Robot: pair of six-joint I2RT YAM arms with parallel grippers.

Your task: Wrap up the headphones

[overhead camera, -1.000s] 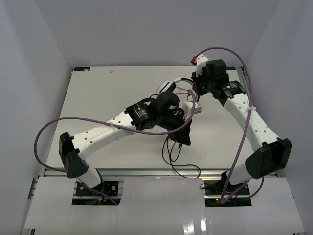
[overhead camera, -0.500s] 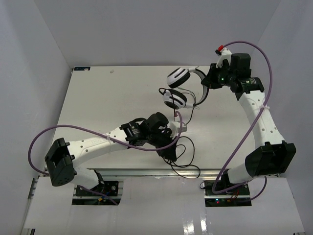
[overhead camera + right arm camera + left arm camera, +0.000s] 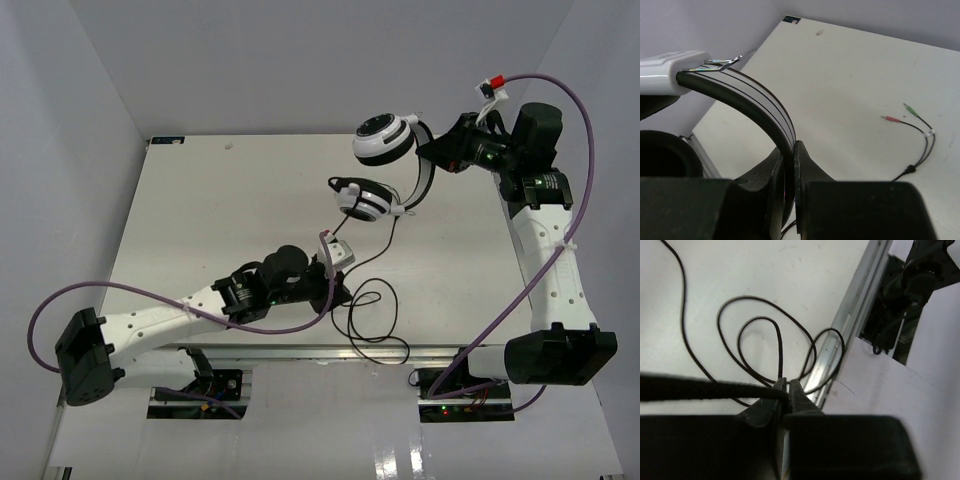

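Since a second ago, your right arm has swung outward and your left arm has drawn back to the left. The right gripper [image 3: 788,150] is clenched on the headband [image 3: 755,102] and holds the headphones [image 3: 383,140] up over the far right of the table [image 3: 220,200]. The left gripper [image 3: 785,387] pinches the cord [image 3: 705,389], and the cord's loops lie by the table's near edge.

My left gripper [image 3: 788,385] pinches the thin black headphone cord [image 3: 700,389] between closed fingertips. Beyond them the cord lies in loose overlapping loops on the white table [image 3: 805,270], one loop crossing the metal edge rail [image 3: 860,305].
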